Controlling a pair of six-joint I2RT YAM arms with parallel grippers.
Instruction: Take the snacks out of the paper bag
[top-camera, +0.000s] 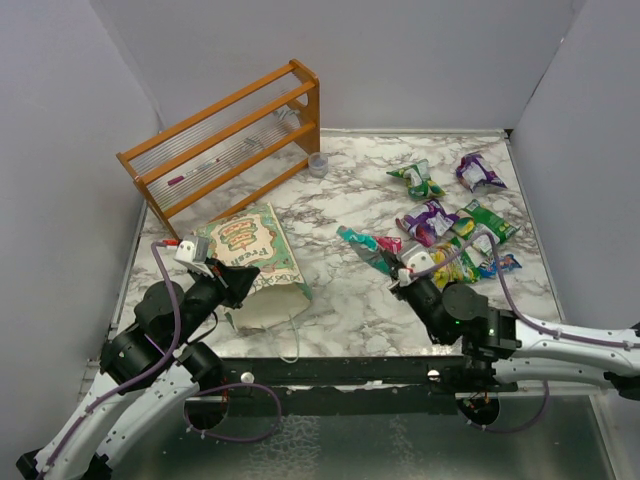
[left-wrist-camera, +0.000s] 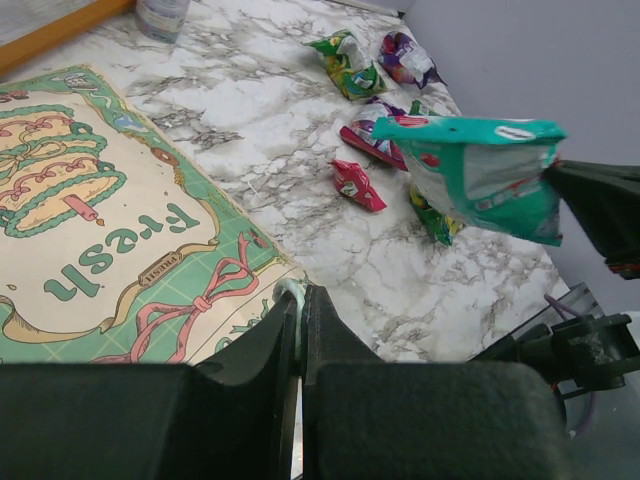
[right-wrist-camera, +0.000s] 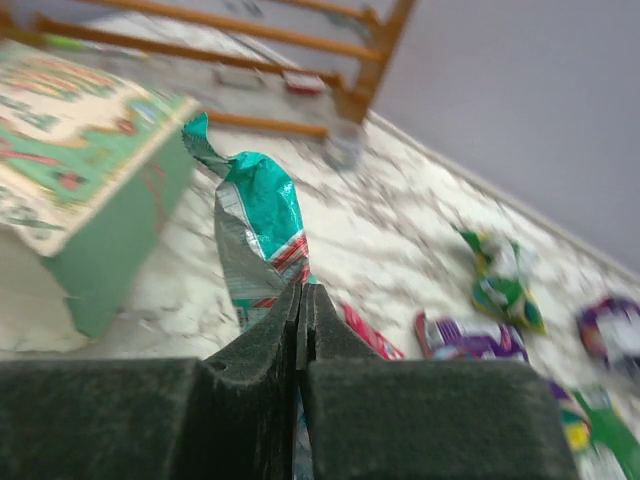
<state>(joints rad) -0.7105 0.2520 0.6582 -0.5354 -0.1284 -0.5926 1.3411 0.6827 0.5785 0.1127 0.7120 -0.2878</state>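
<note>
A teal packet (right-wrist-camera: 255, 215) is pinched at its end by the closed jaws of the right gripper (right-wrist-camera: 302, 295) and held above the table (top-camera: 340, 300), between the bag (top-camera: 255, 250) and the other packets (top-camera: 455, 230) strewn at the right. The bag is laid on its side, its cord handle clamped in the tight-pressed jaws of the left gripper (left-wrist-camera: 300, 300).

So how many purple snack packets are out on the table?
2. One purple packet lies near the far right corner; the second purple packet sits nearer, in the heap of snacks. More may be hidden under that heap or inside the paper bag.
</note>
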